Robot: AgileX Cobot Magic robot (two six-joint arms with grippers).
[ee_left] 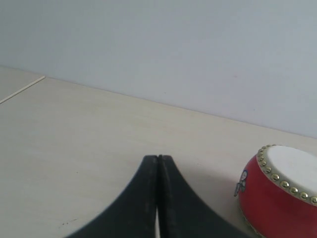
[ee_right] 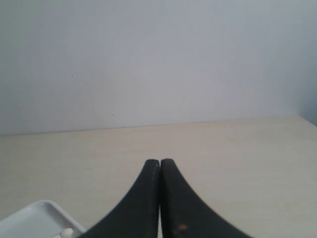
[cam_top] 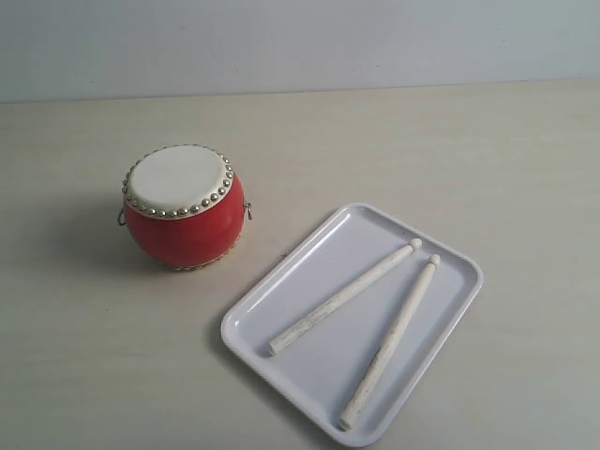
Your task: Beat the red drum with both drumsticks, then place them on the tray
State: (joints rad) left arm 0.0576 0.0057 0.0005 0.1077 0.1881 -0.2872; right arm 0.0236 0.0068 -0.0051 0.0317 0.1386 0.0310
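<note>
The red drum stands upright on the table at the left, cream skin up; the left wrist view catches its side. Both pale drumsticks lie loose on the white tray at the right, one slanting across the middle, the other nearer the right rim, bead tips close together at the far end. The tray's corner and one bead tip show in the right wrist view. My left gripper is shut and empty. My right gripper is shut and empty. Neither arm appears in the exterior view.
A pale wooden table carries everything and ends at a plain grey-white wall behind. A thin pale line runs across the table in the left wrist view.
</note>
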